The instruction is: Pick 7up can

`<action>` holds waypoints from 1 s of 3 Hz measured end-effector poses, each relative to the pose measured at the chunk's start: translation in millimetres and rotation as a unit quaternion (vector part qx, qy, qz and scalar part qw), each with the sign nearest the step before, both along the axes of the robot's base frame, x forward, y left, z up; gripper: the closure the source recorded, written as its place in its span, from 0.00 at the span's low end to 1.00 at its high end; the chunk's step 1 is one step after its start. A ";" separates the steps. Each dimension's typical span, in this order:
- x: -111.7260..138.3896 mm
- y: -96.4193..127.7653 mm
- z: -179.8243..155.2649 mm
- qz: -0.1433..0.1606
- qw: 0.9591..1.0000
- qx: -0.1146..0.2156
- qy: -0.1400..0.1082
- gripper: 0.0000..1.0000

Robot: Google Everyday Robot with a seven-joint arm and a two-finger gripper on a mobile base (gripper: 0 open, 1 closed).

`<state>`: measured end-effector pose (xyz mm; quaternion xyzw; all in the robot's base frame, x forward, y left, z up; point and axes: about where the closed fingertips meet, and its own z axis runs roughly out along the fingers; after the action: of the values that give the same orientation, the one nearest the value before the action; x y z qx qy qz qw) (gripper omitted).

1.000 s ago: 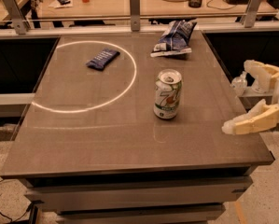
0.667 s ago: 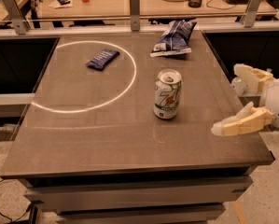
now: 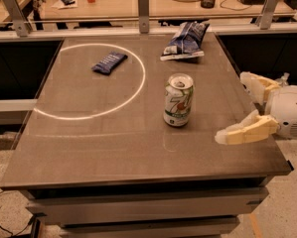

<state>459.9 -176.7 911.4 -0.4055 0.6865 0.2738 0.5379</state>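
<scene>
The 7up can (image 3: pixel 178 100) stands upright near the middle of the brown table (image 3: pixel 88 148), white and green with a silver top. My gripper (image 3: pixel 236 106) is at the table's right edge, to the right of the can and a little nearer the front. Its two cream fingers are spread wide apart, one finger (image 3: pixel 246 131) low and near, the other (image 3: pixel 257 85) farther back. It holds nothing and does not touch the can.
A blue-white chip bag (image 3: pixel 185 40) lies at the back of the table behind the can. A dark-blue snack bar (image 3: pixel 109 62) lies inside a white ring of light (image 3: pixel 136 90) at the back left. A counter with railing posts (image 3: pixel 143 4) runs behind the table.
My gripper has moved left over the table's right edge, toward the can. The can, bag and bar have not moved.
</scene>
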 end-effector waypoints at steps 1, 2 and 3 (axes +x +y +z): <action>-0.8 9.0 0.2 0.019 1.000 0.005 -0.009 0.00; 3.8 22.9 0.2 0.039 0.999 0.023 -0.027 0.00; 12.5 39.3 -5.6 0.054 0.997 0.033 -0.033 0.00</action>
<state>472.4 -137.3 905.7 -0.4328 0.6357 0.3116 0.5582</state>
